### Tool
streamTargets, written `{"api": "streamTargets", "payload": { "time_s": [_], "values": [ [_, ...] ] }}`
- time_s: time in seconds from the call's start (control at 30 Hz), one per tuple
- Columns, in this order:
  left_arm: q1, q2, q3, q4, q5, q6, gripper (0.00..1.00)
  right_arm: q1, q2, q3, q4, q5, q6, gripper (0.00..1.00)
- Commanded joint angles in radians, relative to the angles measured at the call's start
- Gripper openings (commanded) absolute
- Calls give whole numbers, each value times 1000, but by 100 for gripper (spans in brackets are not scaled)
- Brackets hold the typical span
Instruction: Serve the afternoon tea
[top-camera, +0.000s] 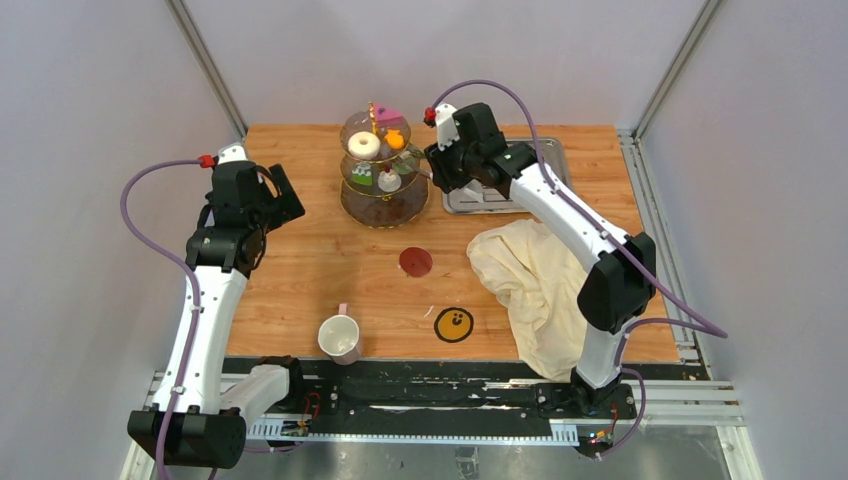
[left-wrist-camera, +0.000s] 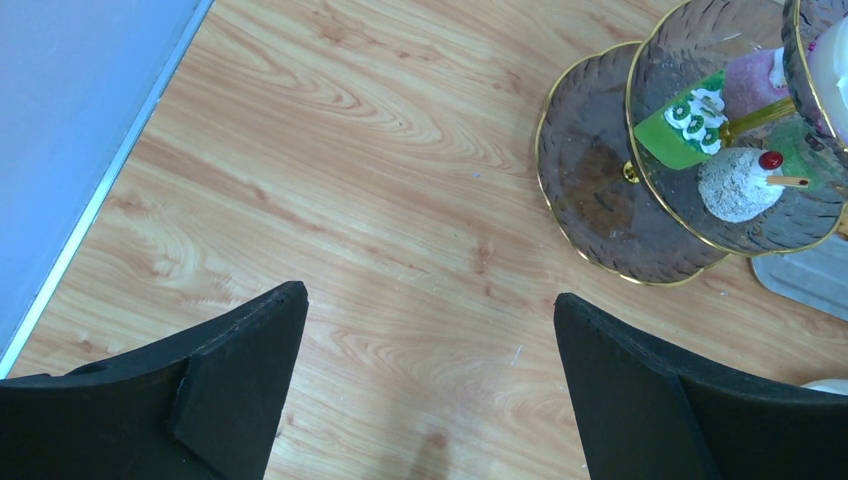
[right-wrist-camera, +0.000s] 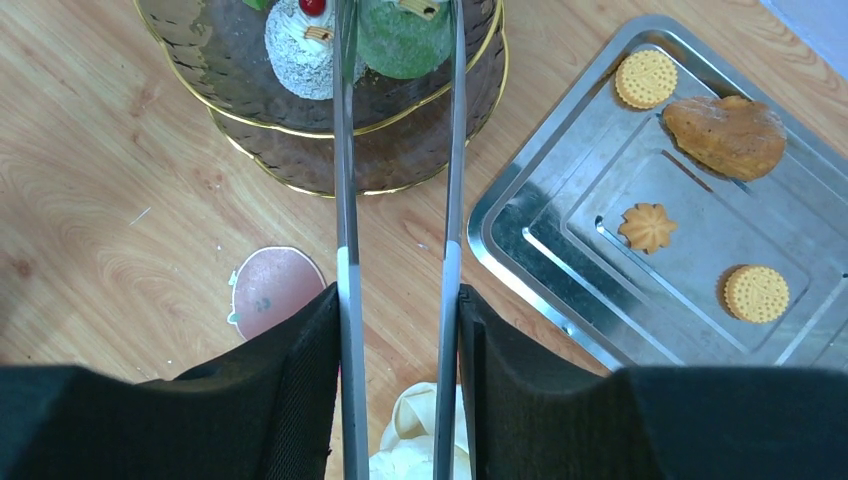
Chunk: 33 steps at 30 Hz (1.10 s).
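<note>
Steel tongs (right-wrist-camera: 345, 200) clamped in the right gripper (right-wrist-camera: 398, 295) run straight ahead, the stand's (right-wrist-camera: 250, 125) green cake (right-wrist-camera: 405, 40) between their 2 arms; the left gripper (left-wrist-camera: 428, 297) gapes, well apart.

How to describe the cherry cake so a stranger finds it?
Find the glass stand at the table's far middle. On its middle tier, beside a green cake, sits a white cake; only it has a red cherry on top.

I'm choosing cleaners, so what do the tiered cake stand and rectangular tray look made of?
The three-tier smoky stand looks like tinted glass: see-through, rippled, gold-rimmed. The rectangular silver tray looks like steel, probably stainless: grey sheen, pressed ridges.
</note>
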Motion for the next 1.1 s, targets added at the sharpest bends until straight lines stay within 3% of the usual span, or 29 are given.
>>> {"api": "streamTargets", "payload": {
  "time_s": [0.0,0.87,0.97,1.07],
  "values": [
    [5,-5,1,10,-1,4,98,17,-55,-15,34,-4,13,43],
    [5,-19,-7,9,1,2,98,14,-174,-95,56,47,9,47],
    [4,-25,-9,9,-2,2,98,14,-196,-121,61,54,12,41],
    [5,-26,-10,7,-2,2,98,12,-218,-147,63,66,14,25]
  ]
}}
